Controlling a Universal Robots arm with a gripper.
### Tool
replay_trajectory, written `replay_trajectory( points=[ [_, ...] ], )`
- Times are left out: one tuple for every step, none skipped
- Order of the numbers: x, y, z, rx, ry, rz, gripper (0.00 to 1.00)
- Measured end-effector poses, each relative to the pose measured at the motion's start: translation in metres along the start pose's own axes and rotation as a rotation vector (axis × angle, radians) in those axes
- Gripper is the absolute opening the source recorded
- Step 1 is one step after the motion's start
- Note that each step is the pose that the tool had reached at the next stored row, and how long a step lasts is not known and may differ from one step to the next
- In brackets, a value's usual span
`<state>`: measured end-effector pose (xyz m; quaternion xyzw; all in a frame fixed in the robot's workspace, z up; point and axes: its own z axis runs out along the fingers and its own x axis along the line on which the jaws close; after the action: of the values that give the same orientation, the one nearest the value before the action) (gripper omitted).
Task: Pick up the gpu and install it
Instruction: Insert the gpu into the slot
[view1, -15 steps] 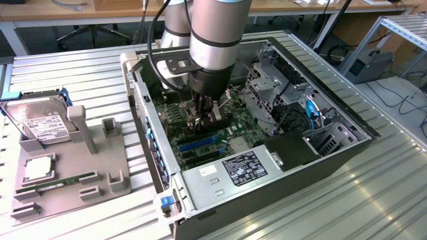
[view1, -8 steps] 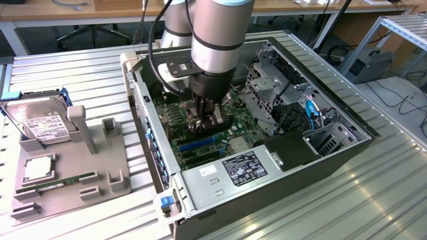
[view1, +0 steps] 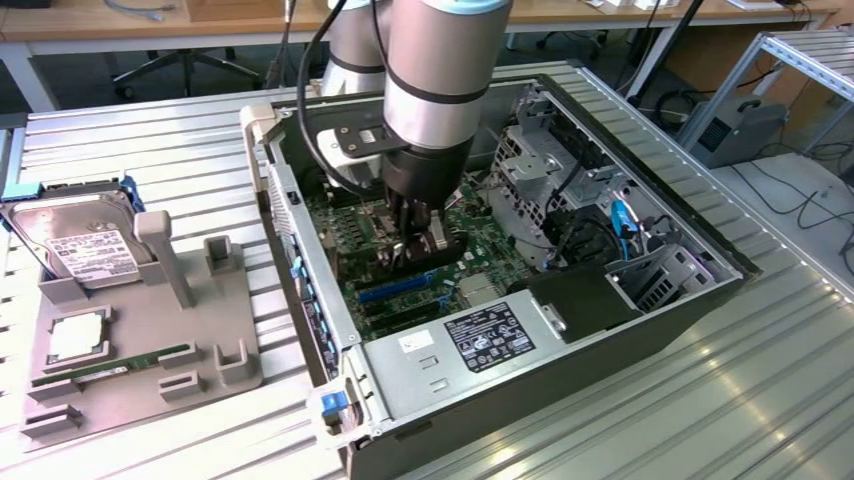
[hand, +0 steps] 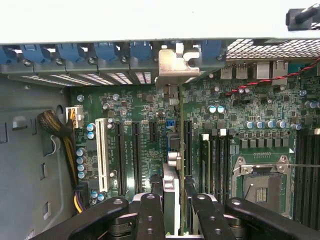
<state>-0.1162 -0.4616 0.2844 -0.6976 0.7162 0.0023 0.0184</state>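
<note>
The gpu (hand: 172, 150) shows edge-on in the wrist view as a thin card standing upright over the motherboard (hand: 250, 115). Its silver bracket (hand: 172, 65) sits against the row of rear slot covers. My gripper (hand: 175, 215) is shut on the card's near end, with one black finger (hand: 150, 215) on each side. In the exterior view the gripper (view1: 414, 250) is down inside the open computer case (view1: 667, 290), just above the blue and black expansion slots (view1: 394, 290). I cannot tell whether the card's edge is seated in a slot.
A grey parts holder (view1: 147, 390) lies at the exterior view's left with a hard drive (view1: 87, 250), a green RAM stick (view1: 114, 365) and a CPU (view1: 74, 335). Inside the case are a power supply (view1: 487, 340), a drive cage (view1: 534, 170) and cables (view1: 621, 225).
</note>
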Motion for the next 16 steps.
replay_trajectory(
  points=[
    [0.0004, 0.0001, 0.0001, 0.0000, -0.0001, 0.000, 0.27],
    [0.0005, 0.0002, 0.0002, 0.0000, -0.0001, 0.000, 0.27],
    [0.0006, 0.0004, 0.0003, 0.0000, 0.0000, 0.000, 0.27],
    [0.0006, 0.0007, 0.0004, 0.0000, 0.0000, 0.000, 0.27],
    [0.0006, 0.0010, 0.0005, 0.0001, -0.0001, 0.000, 0.27],
    [0.0006, 0.0012, 0.0006, 0.0001, -0.0001, 0.000, 0.27],
    [0.0006, 0.0016, 0.0007, 0.0001, -0.0001, 0.000, 0.27],
    [0.0007, 0.0020, 0.0008, 0.0001, 0.0000, 0.000, 0.27],
    [0.0007, 0.0022, 0.0008, 0.0001, 0.0000, 0.000, 0.27],
    [0.0007, 0.0025, 0.0009, 0.0001, -0.0001, 0.000, 0.27],
    [0.0008, 0.0028, 0.0010, 0.0001, -0.0002, 0.000, 0.27],
    [0.0009, 0.0033, 0.0011, 0.0000, -0.0001, 0.000, 0.27],
    [0.0009, 0.0038, 0.0012, 0.0001, -0.0001, 0.000, 0.27],
    [0.0009, 0.0044, 0.0012, 0.0001, -0.0001, 0.000, 0.27],
    [0.0010, 0.0049, 0.0013, 0.0001, 0.0000, 0.000, 0.27],
    [0.0010, 0.0054, 0.0013, 0.0000, 0.0000, 0.000, 0.27]
  ],
)
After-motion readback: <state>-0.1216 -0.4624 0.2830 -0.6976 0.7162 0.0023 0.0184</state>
